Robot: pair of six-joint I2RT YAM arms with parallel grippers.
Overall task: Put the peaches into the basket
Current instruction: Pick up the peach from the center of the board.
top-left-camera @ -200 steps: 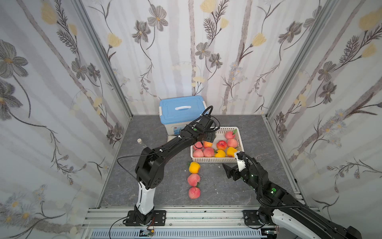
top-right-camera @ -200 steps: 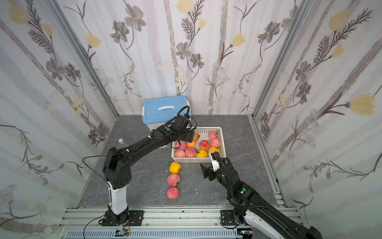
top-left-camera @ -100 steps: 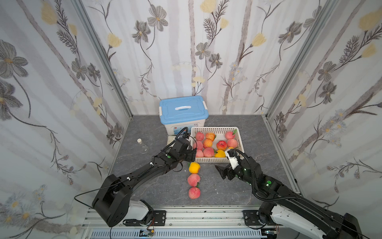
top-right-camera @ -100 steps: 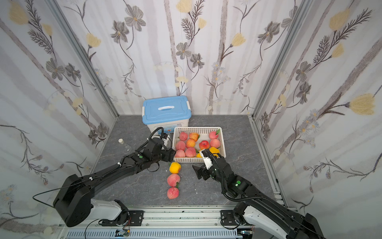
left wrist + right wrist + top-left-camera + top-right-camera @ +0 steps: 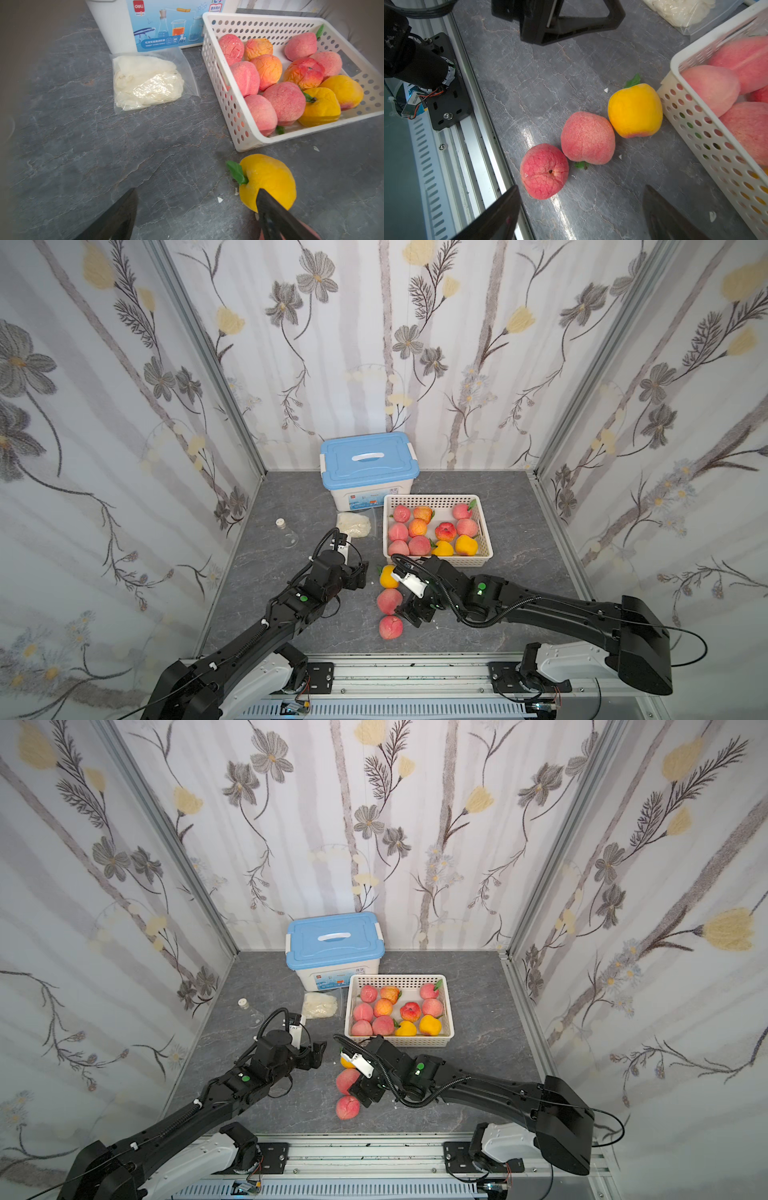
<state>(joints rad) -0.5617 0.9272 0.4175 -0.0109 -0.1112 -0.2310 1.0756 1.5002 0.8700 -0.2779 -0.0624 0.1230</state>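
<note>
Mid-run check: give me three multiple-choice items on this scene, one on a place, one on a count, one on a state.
1. Where does the bag lie?
A. on the table beside the basket
B. on the box lid
C. on the rail

2. How many peaches lie on the table outside the basket?
A. one
B. three
C. five

3. The right gripper is:
A. open and empty
B. shut on a peach
C. shut on the bag

Key:
1 A: the bag lies flat on the table next to the basket's side wall.
2 B: a yellow peach, a pink peach and a red peach sit in a row near the basket.
3 A: its fingers stand wide apart with nothing between them.
</note>
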